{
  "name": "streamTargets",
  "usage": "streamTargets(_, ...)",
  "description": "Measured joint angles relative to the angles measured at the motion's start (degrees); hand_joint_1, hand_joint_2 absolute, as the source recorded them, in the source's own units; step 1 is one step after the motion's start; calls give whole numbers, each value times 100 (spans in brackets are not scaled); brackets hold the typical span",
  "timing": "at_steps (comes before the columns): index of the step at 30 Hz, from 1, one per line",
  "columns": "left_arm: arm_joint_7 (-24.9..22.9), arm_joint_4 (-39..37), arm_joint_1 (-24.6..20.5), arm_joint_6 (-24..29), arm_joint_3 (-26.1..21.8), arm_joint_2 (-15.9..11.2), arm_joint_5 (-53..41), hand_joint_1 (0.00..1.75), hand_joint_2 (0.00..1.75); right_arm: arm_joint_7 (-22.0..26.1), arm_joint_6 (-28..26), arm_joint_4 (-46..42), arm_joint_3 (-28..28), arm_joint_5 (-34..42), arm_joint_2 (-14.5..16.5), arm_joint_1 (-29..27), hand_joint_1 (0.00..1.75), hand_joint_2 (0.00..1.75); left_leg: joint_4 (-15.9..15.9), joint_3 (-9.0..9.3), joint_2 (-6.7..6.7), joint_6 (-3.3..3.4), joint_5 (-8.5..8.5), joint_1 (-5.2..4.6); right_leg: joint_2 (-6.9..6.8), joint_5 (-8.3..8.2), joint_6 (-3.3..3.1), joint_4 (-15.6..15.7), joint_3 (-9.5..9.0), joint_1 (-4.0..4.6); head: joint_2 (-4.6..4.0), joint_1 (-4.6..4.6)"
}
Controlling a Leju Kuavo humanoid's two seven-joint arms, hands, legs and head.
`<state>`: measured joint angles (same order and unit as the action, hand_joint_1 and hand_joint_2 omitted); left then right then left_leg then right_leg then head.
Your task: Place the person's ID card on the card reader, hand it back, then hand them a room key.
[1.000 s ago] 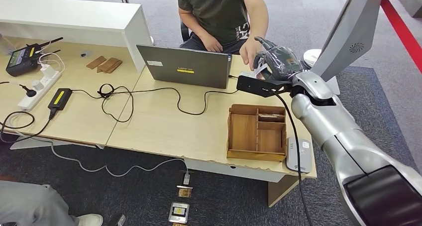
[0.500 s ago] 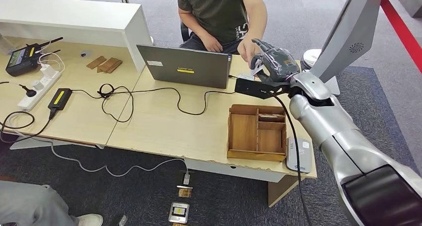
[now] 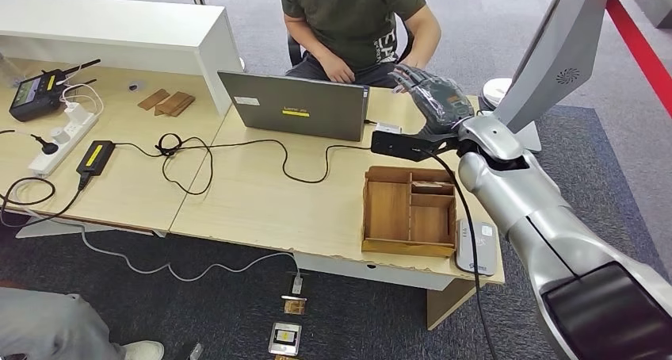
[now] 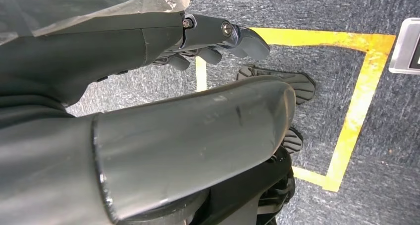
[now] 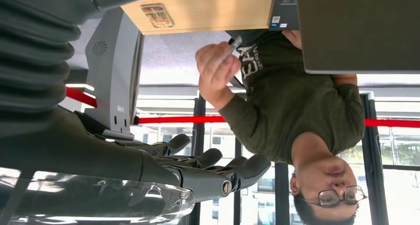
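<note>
Two wooden-topped surfaces meet to form the table (image 3: pixel 238 193), and a person (image 3: pixel 353 19) in a dark green shirt sits at its far side behind a grey laptop (image 3: pixel 293 106). The silver right arm reaches over the table's right end, its right robot hand (image 3: pixel 432 94) raised near the far edge, just right of the laptop. In the right wrist view that robot hand (image 5: pixel 198 168) has its fingers stretched out and slightly apart, with nothing between them. A wooden organiser tray (image 3: pixel 410 211) with several compartments sits near the front right corner of the table, and a flat grey card reader (image 3: pixel 475 247) lies just beside it on the right, at the table's edge. The person's hand (image 5: pixel 215 69), seen in the right wrist view, pinches a thin light card (image 5: pixel 233 44), the ID card, held up and apart from the robot hand. The left robot hand (image 4: pixel 218 41) hangs above dark carpet marked with yellow lines; its fingers are partly curled and it carries nothing. A black power adapter (image 3: pixel 95 158) and a white power strip (image 3: pixel 63 142) lie on the table's left part.
</note>
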<state>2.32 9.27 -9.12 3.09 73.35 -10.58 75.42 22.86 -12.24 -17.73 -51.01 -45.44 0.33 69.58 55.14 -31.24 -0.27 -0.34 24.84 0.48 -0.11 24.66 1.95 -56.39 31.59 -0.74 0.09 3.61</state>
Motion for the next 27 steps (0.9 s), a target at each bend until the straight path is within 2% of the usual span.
streamTargets(3, -14, 0, 0, 44, 1, 3, 10, 0, 0, -2, -116, 1, 0, -58, 8, 0, 0, 0, 0, 0, 0, 0, 0, 0, 0, 0, 0, 0, 0, 0, 0, 1)
streamTargets(8, -32, 0, 0, 122, 1, 7, 57, 0, 0, 187, -725, 3, 33, -142, 11, 0, 0, 0, 0, 1, 0, 0, 0, 0, 0, 0, 0, 0, 1, 0, 0, 1)
streamTargets(12, -63, 0, 1, 151, 1, 13, 127, 0, 0, 587, -821, 0, 119, -87, -15, -3, 0, 0, 0, 1, 1, 0, 0, 0, 0, 0, 0, 0, 1, 0, 0, 1)
streamTargets(21, -73, 0, 1, 152, 1, 34, 163, 0, 0, 740, -881, -2, 199, -86, -63, -29, 0, 0, 1, 1, 1, 0, 0, 0, 0, 0, 0, 1, 0, 0, 0, 0)
streamTargets(27, -91, 0, 8, 171, 0, 40, 319, 0, 0, 1214, -1144, -93, 335, 174, -216, -56, 0, 0, 2, 2, 0, 0, 0, 0, 0, 0, 0, 2, 1, 0, 0, 1)
